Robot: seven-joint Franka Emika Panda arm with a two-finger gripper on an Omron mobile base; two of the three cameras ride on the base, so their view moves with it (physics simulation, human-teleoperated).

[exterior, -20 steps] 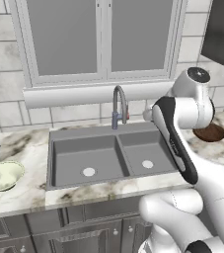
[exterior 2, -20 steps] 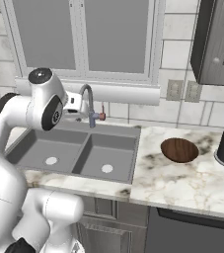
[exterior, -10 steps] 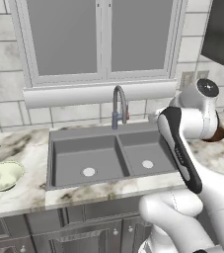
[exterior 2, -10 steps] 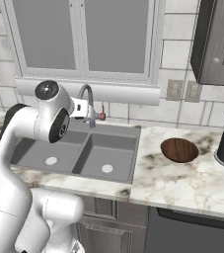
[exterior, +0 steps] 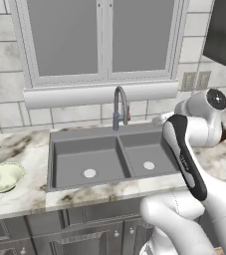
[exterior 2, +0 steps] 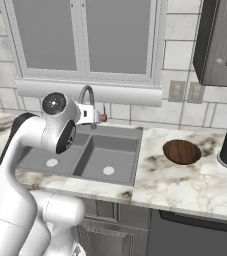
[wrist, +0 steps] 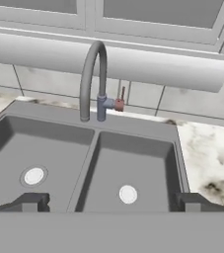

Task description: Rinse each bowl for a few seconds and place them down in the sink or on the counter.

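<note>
The gripper (wrist: 111, 200) hung above the sink's front rim with its jaws wide apart and nothing between them. Beyond it lay the grey sink (wrist: 96, 143), two basins side by side, each with a round drain. The faucet (wrist: 91, 79) curved up from the middle of the sink's back edge. On the counter (exterior 2: 185, 182) to the sink's right, the brown bowl (exterior 2: 182, 151) sat well apart from the rim. On the counter at the sink's left end, near the front edge, sat the cream bowl (exterior: 2, 177). A window (exterior: 102, 37) stood behind the faucet.
</note>
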